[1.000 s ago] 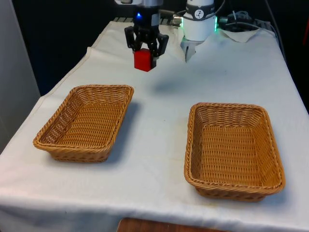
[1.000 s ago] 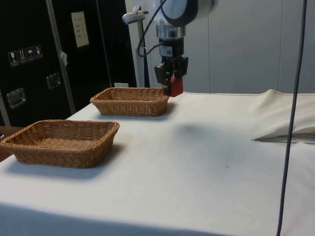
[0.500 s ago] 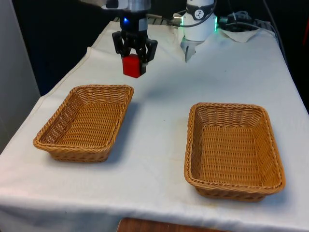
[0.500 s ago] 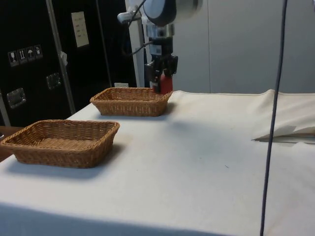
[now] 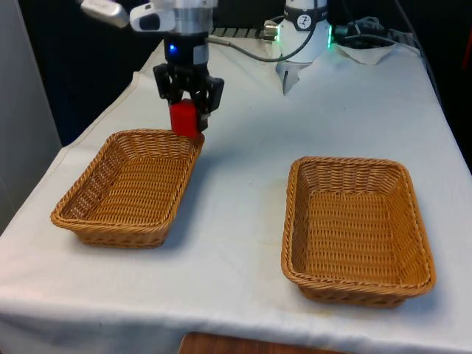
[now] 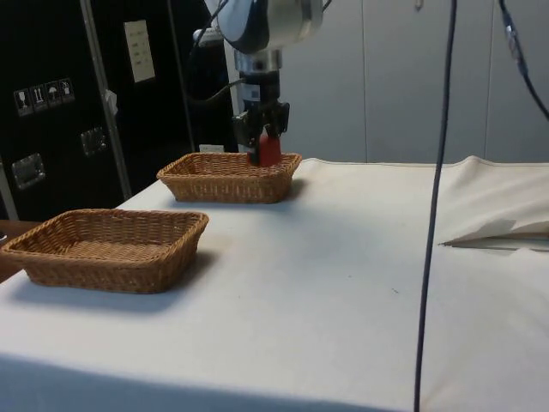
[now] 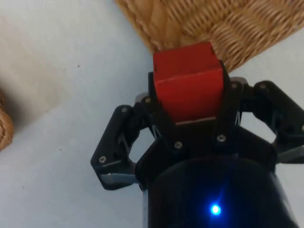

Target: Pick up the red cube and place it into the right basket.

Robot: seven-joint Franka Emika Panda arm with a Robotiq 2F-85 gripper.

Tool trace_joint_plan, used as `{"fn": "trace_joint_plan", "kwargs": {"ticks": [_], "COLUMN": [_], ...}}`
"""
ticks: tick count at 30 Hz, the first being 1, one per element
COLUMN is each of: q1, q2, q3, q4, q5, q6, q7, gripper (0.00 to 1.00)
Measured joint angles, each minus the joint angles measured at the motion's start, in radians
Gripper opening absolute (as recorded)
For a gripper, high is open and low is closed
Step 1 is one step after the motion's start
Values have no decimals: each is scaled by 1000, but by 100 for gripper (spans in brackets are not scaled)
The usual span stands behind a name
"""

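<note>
Front view showing the tool (image 5: 187, 110) clamping the red cube (image 5: 185, 119) between both fingers, hanging in the air above the far corner of the basket on the front view's left (image 5: 96, 219), with the other basket (image 5: 357, 290) sitting well apart on the tabletop (image 5: 243, 214).

red cube (image 5: 185, 118): plain red block, off the table, clamped between the black fingers of the gripper (image 5: 187, 105); hangs over the far corner rim of the basket at the front view's left.
basket, front view's left (image 5: 88, 220): brown wicker, rectangular, flat on the white cloth.
basket, front view's right (image 5: 295, 251): same wicker, well apart from the cube.
</note>
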Motion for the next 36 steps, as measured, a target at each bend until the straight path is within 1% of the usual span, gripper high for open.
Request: {"fn": "trace_joint_plan", "kwargs": {"ticks": [5,6,9,10,11,13,14,19,20,22,23,26,27,28,31,32,34,36], "q1": [-10,-14,-20,-21,-21,-25,-30,-43,-43,-47,-52,-61,-68,-68,-77,-77,-82,-84], "q2": [63,89,127,138,138,161,184,239,239,261,283,318,343,343,383,383,408,420], "q3": [-10,-16,-26,-30,-30,-37,-45,-61,-61,-69,-76,-85,-90,-90,-100,-100,-107,-110], "q4": [71,101,144,158,158,185,211,277,277,303,329,369,396,396,435,435,460,471], "q5": [44,59,84,91,91,106,123,164,164,178,194,222,243,243,279,279,300,311], "q6": [-27,-38,-57,-65,-65,-77,-88,-117,-117,-129,-143,-159,-168,-168,-184,-184,-192,-196], "q7": [-31,-41,-58,-62,-62,-73,-85,-111,-111,-120,-129,-142,-154,-154,-173,-173,-182,-186], "gripper": [3,3,3,3,3,3,3,3,3,3,3,3,3,3,3,3,3,3]}}
